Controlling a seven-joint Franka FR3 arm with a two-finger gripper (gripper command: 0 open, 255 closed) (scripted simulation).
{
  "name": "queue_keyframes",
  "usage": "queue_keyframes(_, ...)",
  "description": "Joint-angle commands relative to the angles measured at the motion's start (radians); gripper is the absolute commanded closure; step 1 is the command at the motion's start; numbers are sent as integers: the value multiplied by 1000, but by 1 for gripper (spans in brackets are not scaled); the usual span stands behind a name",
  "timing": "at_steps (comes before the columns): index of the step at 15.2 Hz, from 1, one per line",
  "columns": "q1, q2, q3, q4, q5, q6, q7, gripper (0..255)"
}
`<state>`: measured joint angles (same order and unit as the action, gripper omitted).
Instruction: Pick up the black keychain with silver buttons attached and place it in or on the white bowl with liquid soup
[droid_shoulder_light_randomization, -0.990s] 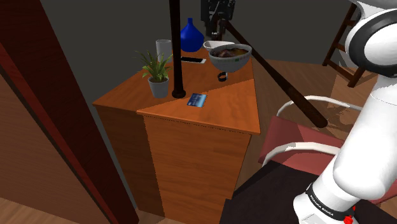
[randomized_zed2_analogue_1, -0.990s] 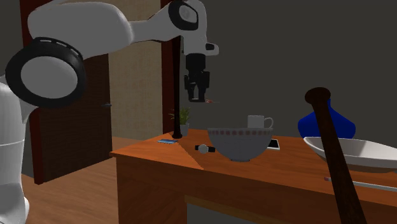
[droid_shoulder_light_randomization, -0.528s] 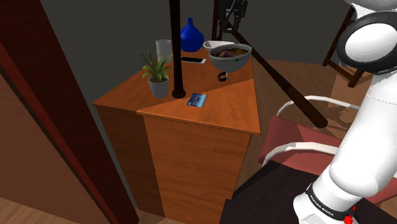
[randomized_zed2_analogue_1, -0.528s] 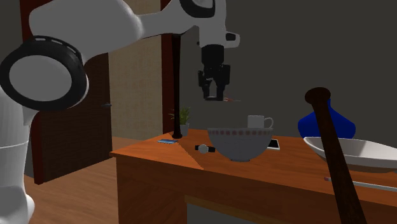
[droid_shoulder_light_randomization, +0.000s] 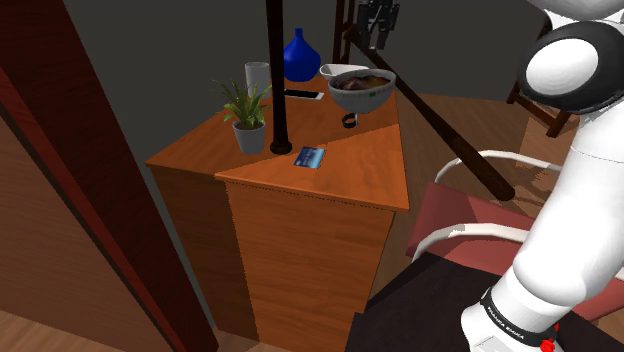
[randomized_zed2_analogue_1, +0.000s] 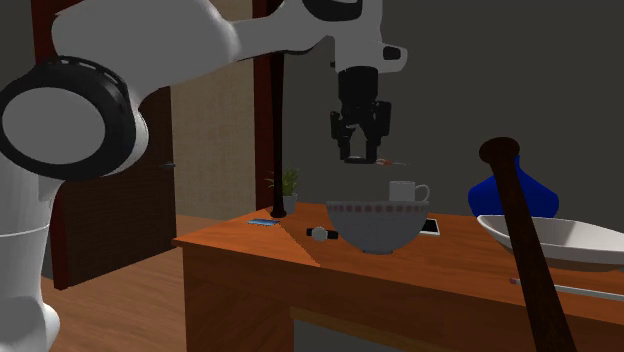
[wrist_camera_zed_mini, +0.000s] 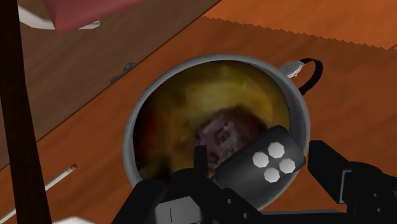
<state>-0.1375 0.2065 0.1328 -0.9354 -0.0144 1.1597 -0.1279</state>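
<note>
My black gripper (wrist_camera_zed_mini: 264, 167) is shut on the black keychain fob (wrist_camera_zed_mini: 254, 170), whose silver buttons (wrist_camera_zed_mini: 275, 160) face the wrist camera. Directly below it sits the white bowl (wrist_camera_zed_mini: 294, 102), holding yellow-brown soup (wrist_camera_zed_mini: 210, 121). In the shoulder view the gripper (droid_shoulder_light_randomization: 376, 30) hangs high above the bowl (droid_shoulder_light_randomization: 360, 86) at the far end of the wooden table (droid_shoulder_light_randomization: 350, 170). In the second exterior view the gripper (randomized_zed2_analogue_1: 362, 153) hovers over the bowl (randomized_zed2_analogue_1: 377, 226) with a clear gap between them.
A black-strapped watch (droid_shoulder_light_randomization: 349, 120) lies beside the bowl. A dark pole (droid_shoulder_light_randomization: 277, 70), potted plant (droid_shoulder_light_randomization: 247, 115), white mug (droid_shoulder_light_randomization: 257, 75), blue vase (droid_shoulder_light_randomization: 299, 55), phone (droid_shoulder_light_randomization: 303, 94) and blue card (droid_shoulder_light_randomization: 310, 157) share the table. A second white bowl (randomized_zed2_analogue_1: 560, 238) and a dark wooden club (randomized_zed2_analogue_1: 525, 250) are nearby.
The gripper, still holding the keychain, has travelled toward the right of both exterior views and now hangs over the soup bowl at about the same height.
</note>
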Motion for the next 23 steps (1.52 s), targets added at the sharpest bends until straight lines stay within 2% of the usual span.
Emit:
queue_keyframes(1, -6, -42, -1, -95, 7, 53, -4, 255)
queue_keyframes(12, -18, -167, -8, -426, 24, 261, -16, 255)
queue_keyframes(20, -18, -167, -8, -426, 24, 261, -16, 255)
queue_keyframes(21, -18, -167, -8, -426, 24, 261, -16, 0)
queue_keyframes(23, -18, -167, -8, -426, 24, 261, -16, 0)
